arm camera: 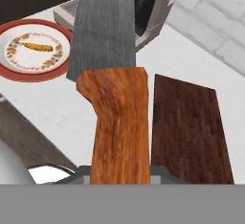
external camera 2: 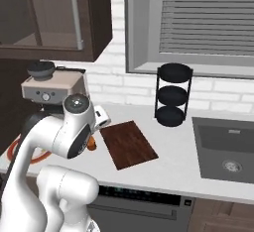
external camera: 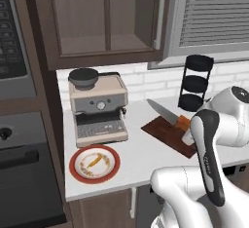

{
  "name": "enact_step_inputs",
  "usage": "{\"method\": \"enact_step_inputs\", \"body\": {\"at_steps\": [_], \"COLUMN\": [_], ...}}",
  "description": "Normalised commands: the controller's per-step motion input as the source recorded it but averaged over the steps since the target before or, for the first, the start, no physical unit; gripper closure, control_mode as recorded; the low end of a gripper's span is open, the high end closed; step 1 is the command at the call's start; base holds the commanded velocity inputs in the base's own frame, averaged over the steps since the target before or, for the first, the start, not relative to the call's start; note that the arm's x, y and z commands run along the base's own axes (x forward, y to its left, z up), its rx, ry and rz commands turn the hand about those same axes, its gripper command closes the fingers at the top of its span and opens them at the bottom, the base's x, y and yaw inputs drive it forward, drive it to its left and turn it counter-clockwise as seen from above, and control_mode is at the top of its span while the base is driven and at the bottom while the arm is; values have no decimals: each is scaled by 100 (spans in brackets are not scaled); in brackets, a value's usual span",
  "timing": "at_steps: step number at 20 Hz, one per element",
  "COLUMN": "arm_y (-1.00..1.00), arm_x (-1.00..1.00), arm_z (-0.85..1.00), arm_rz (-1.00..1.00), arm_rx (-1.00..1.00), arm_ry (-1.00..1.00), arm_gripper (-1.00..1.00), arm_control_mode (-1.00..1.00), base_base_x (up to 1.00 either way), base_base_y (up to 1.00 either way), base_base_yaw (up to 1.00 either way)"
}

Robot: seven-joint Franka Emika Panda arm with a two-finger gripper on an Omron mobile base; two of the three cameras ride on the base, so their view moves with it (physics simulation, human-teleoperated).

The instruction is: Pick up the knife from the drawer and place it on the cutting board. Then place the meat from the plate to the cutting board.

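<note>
My gripper [external camera: 187, 135] is shut on the orange handle of the knife [external camera: 168, 115] and holds it high above the counter, beside the dark reddish-brown cutting board [external camera: 165, 133]. The grey blade points toward the coffee machine. In the hand view the knife [arm camera: 117, 122] runs up from my gripper [arm camera: 118, 174], with the cutting board [arm camera: 189, 127] right of it. The plate [external camera: 78, 172] with its red-orange rim lies at the counter's front left, and the small orange-yellow meat [external camera: 95, 161] is on it. The hand view also has the plate [arm camera: 28, 73] and the meat [arm camera: 37, 47]. The drawer is out of view.
A beige coffee machine [external camera: 98, 107] stands behind the plate. A black three-tier rack [external camera: 194, 83] sits against the brick wall behind the board. A grey sink [external camera 2: 225, 149] lies to the right. Dark cabinets hang above, and an oven stands at the left.
</note>
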Motion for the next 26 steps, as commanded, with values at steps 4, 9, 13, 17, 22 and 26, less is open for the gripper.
{"method": "enact_step_inputs", "body": {"at_steps": [4, 9, 13, 17, 22, 26], "arm_y": [0, -19, -57, -63, -38, -26], "arm_x": [18, 58, 53, 34, 44, 37], "arm_z": [-4, -16, -32, -37, -33, -27], "arm_rz": [0, -1, -5, -5, -8, -10], "arm_rx": [-1, -1, -8, -7, -10, -7], "arm_ry": [0, 10, 16, 5, 0, 0], "arm_gripper": [100, 100, 100, 100, 100, 100], "arm_control_mode": [-100, -100, -100, -100, -100, -100], "base_base_x": [48, 0, 0, 0, 0, 0], "base_base_y": [11, 0, 0, 0, 0, 0], "base_base_yaw": [-3, 0, 0, 0, 0, 0]}}
